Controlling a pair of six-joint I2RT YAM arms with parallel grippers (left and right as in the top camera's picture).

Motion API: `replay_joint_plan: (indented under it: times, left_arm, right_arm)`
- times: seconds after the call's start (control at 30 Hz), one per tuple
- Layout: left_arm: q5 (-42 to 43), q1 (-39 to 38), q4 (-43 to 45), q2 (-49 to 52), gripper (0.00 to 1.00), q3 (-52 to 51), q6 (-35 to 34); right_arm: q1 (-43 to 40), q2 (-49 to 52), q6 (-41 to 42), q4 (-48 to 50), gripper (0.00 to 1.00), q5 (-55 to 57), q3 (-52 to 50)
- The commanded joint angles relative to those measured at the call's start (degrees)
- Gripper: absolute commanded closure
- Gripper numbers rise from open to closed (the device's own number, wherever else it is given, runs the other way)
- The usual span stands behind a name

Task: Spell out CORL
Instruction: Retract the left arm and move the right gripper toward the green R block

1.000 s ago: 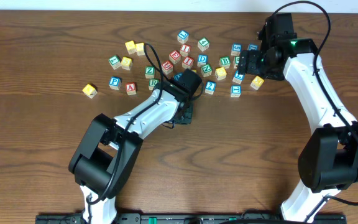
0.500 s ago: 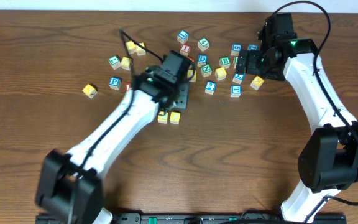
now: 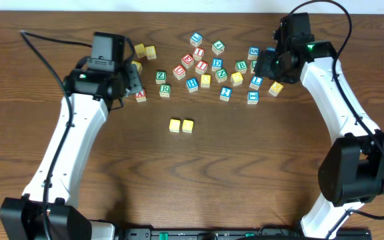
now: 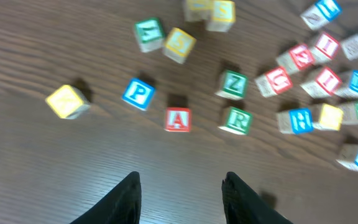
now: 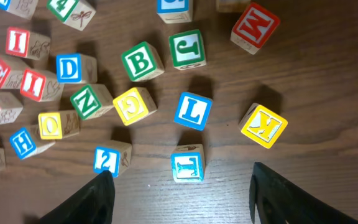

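Near right hand (image 5: 182,174), spread empty, blue L (image 5: 193,111), left hand (image 4: 182,178) released near green R (image 4: 235,120), yellow pair (image 3: 181,125), letters seemingly unreadable

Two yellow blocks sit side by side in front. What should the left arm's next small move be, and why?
Probably shift the left gripper sideways until it is centred over the green R block. Its jaws are open and empty, the red A block lies straight ahead of them instead, and with two yellow blocks already set out, R seems to be next.
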Motion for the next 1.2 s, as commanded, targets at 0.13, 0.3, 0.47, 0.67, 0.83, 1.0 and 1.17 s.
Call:
replay_joint_plan:
  times: [0.13, 0.3, 0.47, 0.67, 0.83, 1.0, 1.17]
  left_arm:
    - [-0.31, 1.81, 0.00, -0.07, 0.58, 0.63, 0.90]
    - [-0.33, 1.81, 0.00, 1.07, 0.57, 0.50, 0.92]
    - [-0.50, 1.81, 0.31, 1.16, 0.58, 0.50, 0.92]
    - [-0.50, 1.81, 0.68, 1.16, 0.57, 0.50, 0.92]
    - [-0.50, 1.81, 0.68, 1.16, 0.57, 0.50, 0.92]
    - [-0.50, 1.84, 0.68, 1.16, 0.57, 0.50, 0.92]
    - [-0.50, 1.81, 0.57, 1.16, 0.57, 0.50, 0.92]
  right_arm:
    - [2.23, 6.95, 4.79, 1.99, 0.38, -0.72, 2.51]
    - [5.70, 8.17, 4.52, 5.20, 0.38, 0.52, 4.68]
    - [7.91, 8.28, 4.72, 7.61, 0.40, 0.48, 5.75]
    - [8.28, 8.63, 2.14, 2.75, 0.41, 1.62, 15.26]
    - [8.24, 13.88, -2.27, -2.56, 0.41, 2.25, 25.55]
    - [10.01, 20.00, -3.85, -5.66, 0.41, 1.53, 31.89]
    - [12.41, 21.46, -3.63, -3.63, 0.40, 1.79, 32.11]
